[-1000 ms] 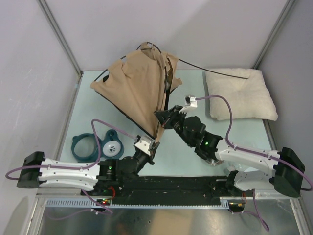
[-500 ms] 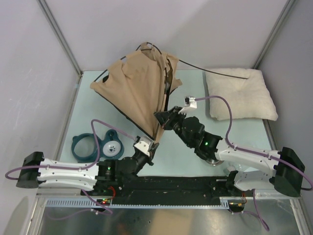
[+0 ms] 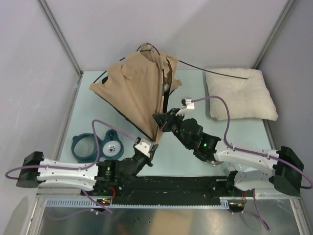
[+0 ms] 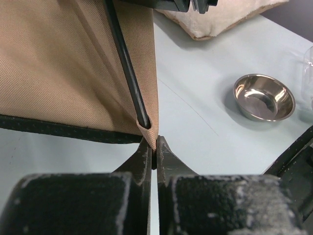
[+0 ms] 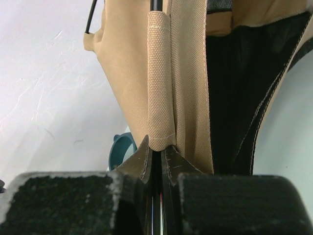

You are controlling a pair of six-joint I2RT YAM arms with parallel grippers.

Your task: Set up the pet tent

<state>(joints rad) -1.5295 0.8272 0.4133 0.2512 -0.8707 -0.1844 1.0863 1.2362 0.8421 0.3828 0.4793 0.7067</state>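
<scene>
The tan pet tent [image 3: 134, 90] stands half-raised at the back middle of the table, with its black lining showing along the right side. My left gripper [image 3: 155, 143] is shut on the tent's near bottom corner [image 4: 152, 132], where a thin black pole [image 4: 124, 63] runs into the fabric. My right gripper [image 3: 159, 120] is shut on a black pole at the mouth of a tan fabric sleeve [image 5: 160, 78] on the tent's front edge. Another pole [image 3: 210, 71] arches loose from the tent's top toward the right. The label patch and the pompom are out of sight.
A cream pillow [image 3: 239, 93] lies at the back right. A teal double pet bowl [image 3: 95, 145] sits at the near left. A steel bowl [image 4: 264, 97] sits under my right arm. Grey walls close in the table's left, back and right sides.
The tent's fabric has shifted a little to the left and spread wider. My right gripper has barely moved at the tent's front edge. My left gripper keeps its hold.
</scene>
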